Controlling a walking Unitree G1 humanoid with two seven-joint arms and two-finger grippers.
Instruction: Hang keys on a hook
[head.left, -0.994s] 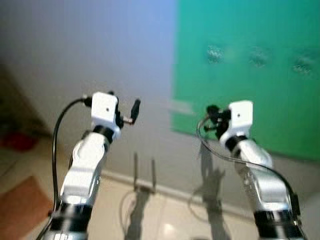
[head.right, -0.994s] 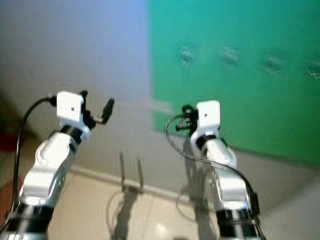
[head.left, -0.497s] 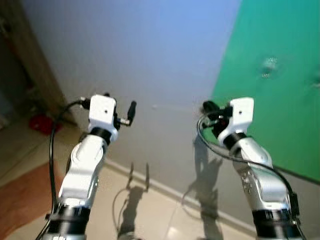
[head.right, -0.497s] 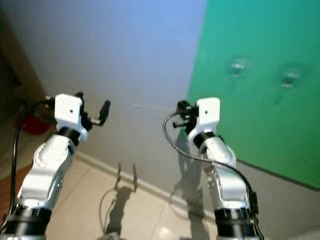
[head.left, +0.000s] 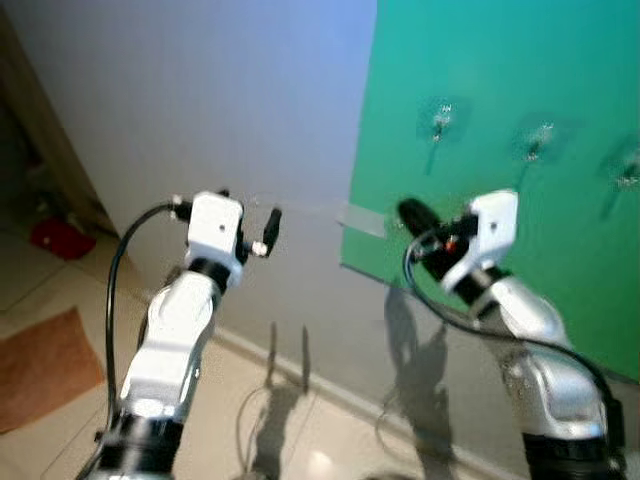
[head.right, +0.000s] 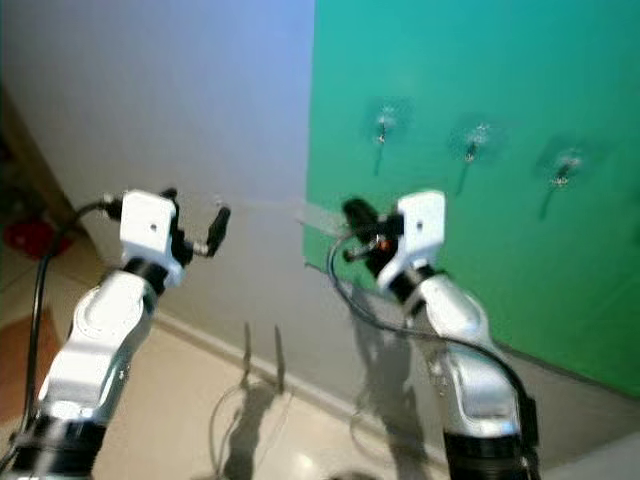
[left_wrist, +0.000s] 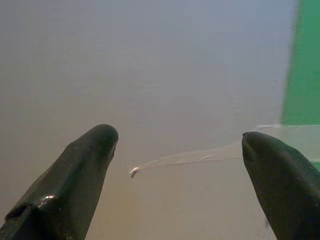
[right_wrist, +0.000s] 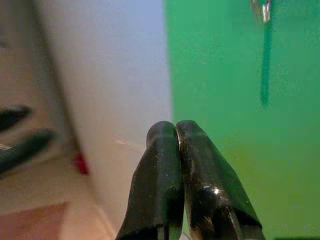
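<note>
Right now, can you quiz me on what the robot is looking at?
1. True or false: the left end effector has its two fingers spread wide apart.
2. The hooks are stuck on a panel. Which colour is it? A) red B) green C) yellow
3. Fill in the blank: the fingers of the right end effector are pressed ______.

Key: 1 true; 2 B; 3 together.
</note>
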